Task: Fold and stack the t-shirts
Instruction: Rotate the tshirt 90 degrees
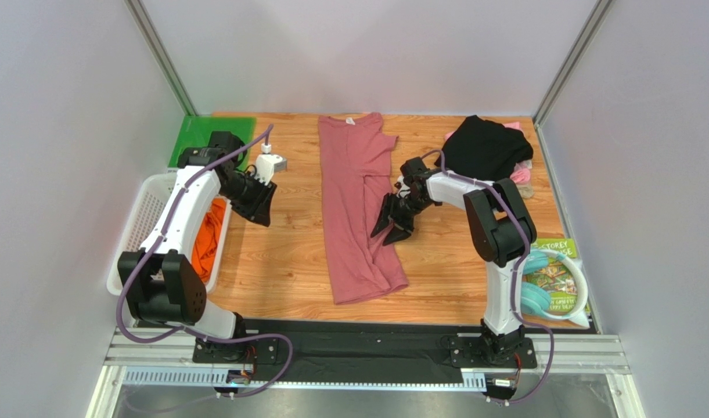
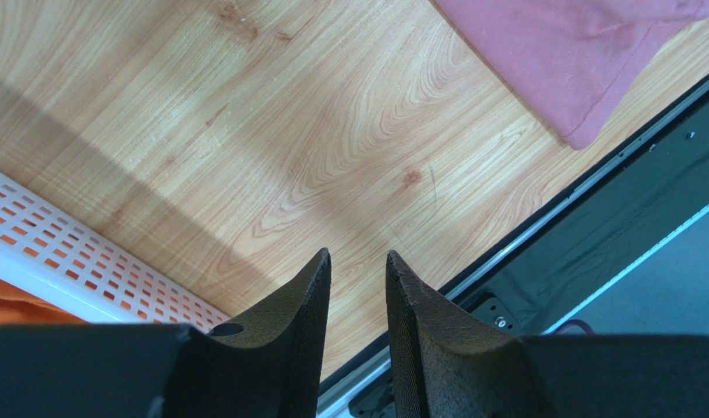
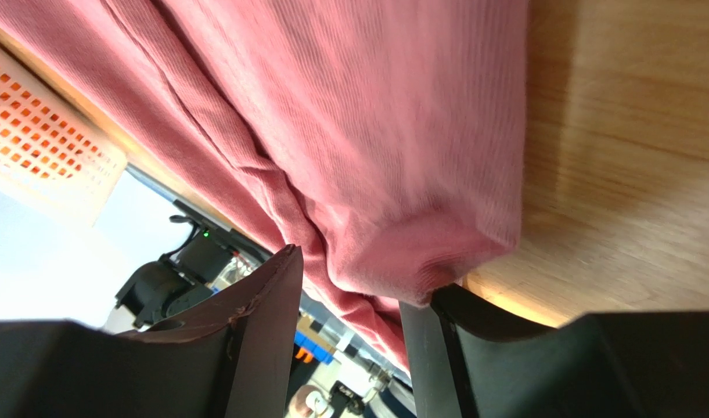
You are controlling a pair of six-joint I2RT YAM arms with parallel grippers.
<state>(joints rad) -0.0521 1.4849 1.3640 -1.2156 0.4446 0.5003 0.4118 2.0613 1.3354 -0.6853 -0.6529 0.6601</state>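
Observation:
The dusty-rose t-shirt (image 1: 353,200) lies folded lengthwise down the middle of the wooden table, neck at the far end. My right gripper (image 1: 393,228) is at its right edge, about mid-length. In the right wrist view the jaws (image 3: 364,274) stand apart, with a lifted fold of the rose cloth (image 3: 375,113) draped over one finger. My left gripper (image 1: 260,205) hovers left of the shirt; its jaws (image 2: 358,257) are slightly apart and empty, and the shirt's hem corner (image 2: 584,52) shows beyond them. A black t-shirt (image 1: 487,148) is heaped at the back right over a pale pink one (image 1: 521,174). An orange t-shirt (image 1: 211,239) lies in the basket.
The white mesh basket (image 1: 144,218) stands at the left edge, close under my left arm, and shows in the left wrist view (image 2: 61,252). A green mat (image 1: 201,135) is at the back left. A printed packet (image 1: 554,279) lies front right.

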